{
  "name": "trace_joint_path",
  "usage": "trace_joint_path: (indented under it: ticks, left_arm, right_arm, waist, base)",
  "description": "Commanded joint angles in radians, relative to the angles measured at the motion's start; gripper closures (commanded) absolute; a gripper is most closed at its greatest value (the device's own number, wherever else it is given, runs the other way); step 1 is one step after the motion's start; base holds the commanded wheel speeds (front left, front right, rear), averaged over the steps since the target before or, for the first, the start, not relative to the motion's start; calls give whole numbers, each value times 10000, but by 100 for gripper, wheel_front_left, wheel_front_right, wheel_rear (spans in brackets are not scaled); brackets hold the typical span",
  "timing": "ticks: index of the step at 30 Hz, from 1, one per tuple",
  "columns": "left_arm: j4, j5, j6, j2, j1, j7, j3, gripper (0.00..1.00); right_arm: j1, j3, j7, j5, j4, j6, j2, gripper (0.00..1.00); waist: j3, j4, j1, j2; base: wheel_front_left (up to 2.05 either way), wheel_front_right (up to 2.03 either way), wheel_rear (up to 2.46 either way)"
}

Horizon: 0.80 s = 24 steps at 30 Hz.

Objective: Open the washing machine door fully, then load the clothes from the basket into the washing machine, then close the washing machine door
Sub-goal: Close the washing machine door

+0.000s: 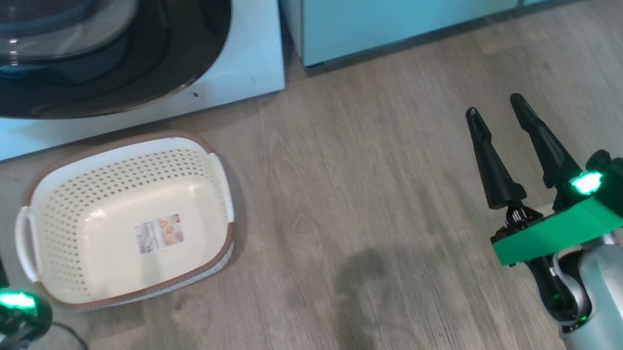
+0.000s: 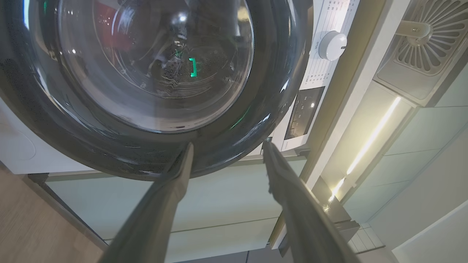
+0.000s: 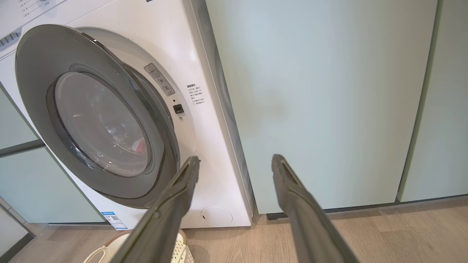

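Okay, the big white front-loading washing machine (image 3: 214, 149) stood ahead and to my left, with pale teal cabinets (image 3: 329, 91) just beside it on the right. Its large round door (image 3: 98, 120), glossy black ring outside and grey rim inside around a bulging clear glass bowl, was not latched. From the right wrist camera I saw it swung out at an angle from the white front, its free edge toward my right and standing off the latch hole (image 3: 178, 108).

That was the relation everything turned on. The door's black outer face lay straight ahead of my left pincer (image 2: 228, 143), very near the fingertips, though I could not tell whether they touched it. The jaws were spread wide, with nothing between them.

On the wood floor (image 1: 375, 161) just before the machine sat the small cream-white perforated plastic basket (image 1: 65, 229) with its brown rim, no garment in it. Through the glass I made out what I took for the bright red clothes (image 2: 111, 33), a red patch inside the drum.

My right pincer (image 1: 494, 105) hung well off to the right above the floor, also spread wide and holding nothing, pointed at the cabinets.

So my read was that loading was done and closing was left. The left arm was plainly the nearer one, and a push on that outer face toward the machine should seat the door.
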Motion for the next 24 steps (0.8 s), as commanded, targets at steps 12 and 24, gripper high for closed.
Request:
trace_joint_path:
  ticks: [12,24]
  left_arm:
    - [-2162,4797,-91,507,407,-3341,-2049,0]
    - [-1350,11470,1074,1736,1079,-4779,-3493,0]
  right_arm:
    - [128,-233,627,-571,-944,0,-7,0]
    - [747,-390,1152,-882,-1386,0,-7,0]
  waist:
    - [-744,917,0,0]
    - [-1427,1097,0,0]
  base:
    - [0,0,0]
    - [0,0,0]
